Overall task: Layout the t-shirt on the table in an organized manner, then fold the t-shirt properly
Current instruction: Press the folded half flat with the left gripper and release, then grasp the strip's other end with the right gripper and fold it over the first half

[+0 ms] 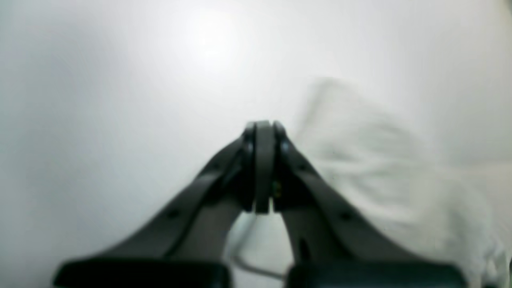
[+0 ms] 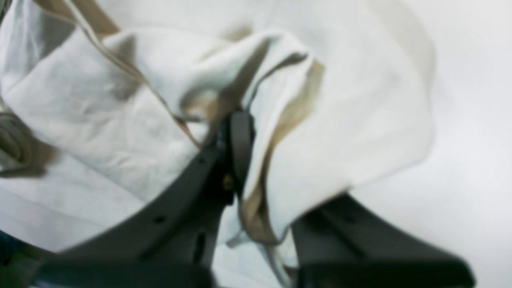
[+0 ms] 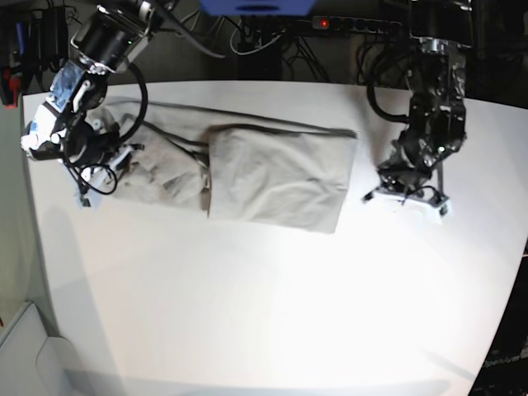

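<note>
Lies bunched across the far-left part of the table (image 3: 272, 313): the t-shirt (image 3: 272, 173), with 1 flatter panel toward the centre and a crumpled mass at its left end. Not yet laid out in an organized manner, judging by the overlapping layers and wrinkles; no proper fold visible, so both spreading and folding appear to remain. Clamped on a raised fold of the t-shirt at its crumpled end: the right gripper (image 2: 240, 132), jaws together with cloth draped over 1 finger in the right wrist view. Closed on nothing, jaws pressed together: the left gripper (image 1: 263, 132), just beside the shirt's right edge and over bare table. Beyond the far table edge: a power strip (image 3: 355, 25) with a lit red switch, tangled cables (image 3: 256, 37) and a blue object (image 3: 256, 7), all off the work surface. Nothing else standing on the table near the garment. Likely hindrance: the doubled-over layers at the left end, hiding sleeves and hem from all 3 views.
</note>
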